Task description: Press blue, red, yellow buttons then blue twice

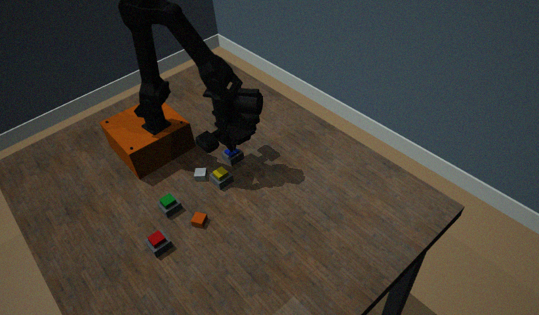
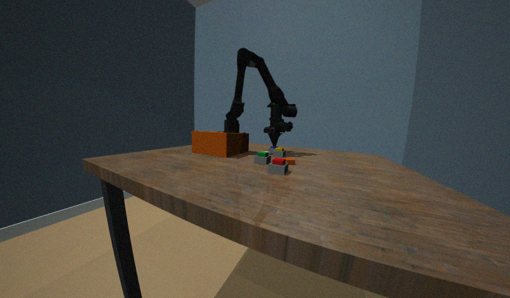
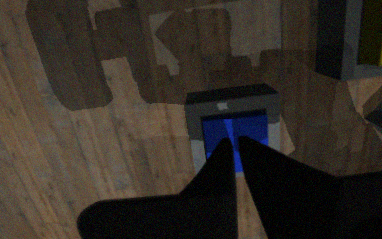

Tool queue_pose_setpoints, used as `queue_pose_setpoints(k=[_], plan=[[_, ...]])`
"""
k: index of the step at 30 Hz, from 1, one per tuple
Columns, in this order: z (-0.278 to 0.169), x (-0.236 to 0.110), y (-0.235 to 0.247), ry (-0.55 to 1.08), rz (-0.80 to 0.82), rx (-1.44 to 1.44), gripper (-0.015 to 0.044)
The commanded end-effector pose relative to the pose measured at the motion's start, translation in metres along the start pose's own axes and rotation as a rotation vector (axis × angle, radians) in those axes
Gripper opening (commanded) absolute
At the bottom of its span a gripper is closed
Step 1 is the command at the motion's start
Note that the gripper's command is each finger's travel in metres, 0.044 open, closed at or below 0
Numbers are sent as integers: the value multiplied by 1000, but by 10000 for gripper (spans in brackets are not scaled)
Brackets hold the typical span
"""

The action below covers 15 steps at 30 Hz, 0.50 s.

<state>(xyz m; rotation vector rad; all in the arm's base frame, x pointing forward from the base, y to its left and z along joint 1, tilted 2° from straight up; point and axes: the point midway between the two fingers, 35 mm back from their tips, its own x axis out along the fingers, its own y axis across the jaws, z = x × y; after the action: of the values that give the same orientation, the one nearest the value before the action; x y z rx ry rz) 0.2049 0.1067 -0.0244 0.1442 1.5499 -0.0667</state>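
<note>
Pincer (image 1: 231, 149) tips point straight down onto the blue button (image 1: 232, 152), and we see its 2 fingers drawn nearly together with only a thin gap between them, gripping nothing. In the wrist view the dark tips overlap the near half of the blue cap, which sits in its grey housing; whether the cap is pushed in we cannot tell. From the exterior view the pincer (image 2: 273, 141) comes to a point just above the cluster of buttons. The yellow button (image 1: 220, 173) stands just beside the blue one, toward the front of the surface (image 1: 342, 233), with a white block (image 1: 200, 173) close on its left. Farther forward we find the green button (image 1: 168, 201), an orange block (image 1: 199, 218) near it, and the red button (image 1: 157, 238) nearest the front edge, well apart from the pincer. The arm rises from an orange base box (image 1: 124, 136) at the back of the surface, and its shadow falls across the wood to the right of the blue and yellow buttons.
</note>
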Motion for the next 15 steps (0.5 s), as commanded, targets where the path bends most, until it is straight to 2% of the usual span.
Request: queue_pose_setpoints(k=[1, 11, 15], plan=[[-1, 1, -1, 1, -5, 5, 20], [-1, 1, -1, 1, -5, 5, 20], [0, -25, 0, 1, -4, 4, 20]])
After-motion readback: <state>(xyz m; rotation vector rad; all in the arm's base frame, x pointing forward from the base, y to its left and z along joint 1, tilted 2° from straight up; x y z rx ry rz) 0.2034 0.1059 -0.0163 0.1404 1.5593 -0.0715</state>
